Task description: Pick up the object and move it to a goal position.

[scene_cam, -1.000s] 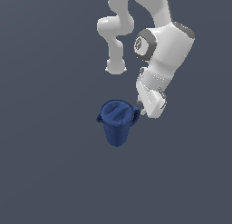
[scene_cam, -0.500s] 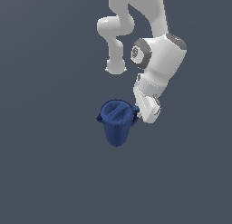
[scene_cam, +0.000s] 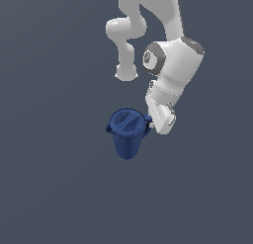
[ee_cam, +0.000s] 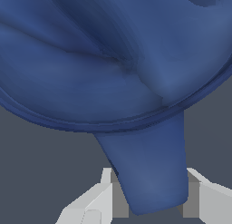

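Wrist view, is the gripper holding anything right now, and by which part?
Cannot tell for sure: the gripper has its jaws on either side of the blue pitcher's side handle, but contact isn't clear.

A plain, dark grey-blue ground [scene_cam: 54, 188] fills the scene, uniform to every edge, bearing no markings.

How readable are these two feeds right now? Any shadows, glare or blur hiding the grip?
Exterior view: flat, even lighting, no cast shadows or glare; the dark blue tapered pitcher reads clearly, but the white gripper is too small to show its fingers. Wrist view: the pitcher's swirled top fills most of the picture, soft and low in detail; its side handle sits between the pale fingers, contact unclear.
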Robot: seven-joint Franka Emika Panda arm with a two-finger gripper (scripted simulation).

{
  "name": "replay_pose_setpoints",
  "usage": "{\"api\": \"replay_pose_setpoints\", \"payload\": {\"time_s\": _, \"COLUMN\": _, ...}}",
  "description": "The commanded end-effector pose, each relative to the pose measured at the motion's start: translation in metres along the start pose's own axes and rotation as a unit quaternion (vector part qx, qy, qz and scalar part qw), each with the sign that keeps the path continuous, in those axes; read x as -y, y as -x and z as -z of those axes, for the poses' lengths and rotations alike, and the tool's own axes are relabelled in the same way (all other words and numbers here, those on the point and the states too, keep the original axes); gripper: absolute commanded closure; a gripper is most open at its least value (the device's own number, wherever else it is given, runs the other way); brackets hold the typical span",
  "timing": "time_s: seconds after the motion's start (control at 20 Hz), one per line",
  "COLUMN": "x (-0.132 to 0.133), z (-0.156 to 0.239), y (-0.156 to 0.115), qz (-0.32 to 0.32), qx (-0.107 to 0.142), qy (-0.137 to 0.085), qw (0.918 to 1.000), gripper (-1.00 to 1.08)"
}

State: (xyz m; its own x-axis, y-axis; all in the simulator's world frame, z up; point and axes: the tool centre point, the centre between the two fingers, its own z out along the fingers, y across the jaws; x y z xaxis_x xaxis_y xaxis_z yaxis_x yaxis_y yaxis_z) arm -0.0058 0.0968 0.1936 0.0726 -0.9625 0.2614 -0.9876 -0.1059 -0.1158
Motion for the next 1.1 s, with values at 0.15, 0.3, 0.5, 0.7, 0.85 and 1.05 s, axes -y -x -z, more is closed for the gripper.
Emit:
{"api": "replay_pose_setpoints", "payload": {"time_s": 0.15, "x": 0.002, "z": 0.003, "y": 0.002, "qz": 0.0, "qx": 0.0, "qy": 0.0, "qw": 1.0, "gripper": 1.08}}
{"api": "replay_pose_setpoints", "payload": {"time_s": 0.3, "x": 0.006, "z": 0.011, "y": 0.007, "qz": 0.0, "qx": 0.0, "qy": 0.0, "qw": 1.0, "gripper": 1.08}}
{"api": "replay_pose_setpoints", "payload": {"time_s": 0.5, "x": 0.014, "z": 0.026, "y": 0.018, "qz": 0.0, "qx": 0.0, "qy": 0.0, "qw": 1.0, "gripper": 1.08}}
{"api": "replay_pose_setpoints", "payload": {"time_s": 0.7, "x": 0.025, "z": 0.046, "y": 0.032, "qz": 0.0, "qx": 0.0, "qy": 0.0, "qw": 1.0, "gripper": 1.08}}
{"api": "replay_pose_setpoints", "payload": {"time_s": 0.85, "x": 0.035, "z": 0.063, "y": 0.045, "qz": 0.0, "qx": 0.0, "qy": 0.0, "qw": 1.0, "gripper": 1.08}}
{"api": "replay_pose_setpoints", "payload": {"time_s": 1.05, "x": 0.049, "z": 0.088, "y": 0.063, "qz": 0.0, "qx": 0.001, "qy": 0.0, "qw": 1.0, "gripper": 1.08}}
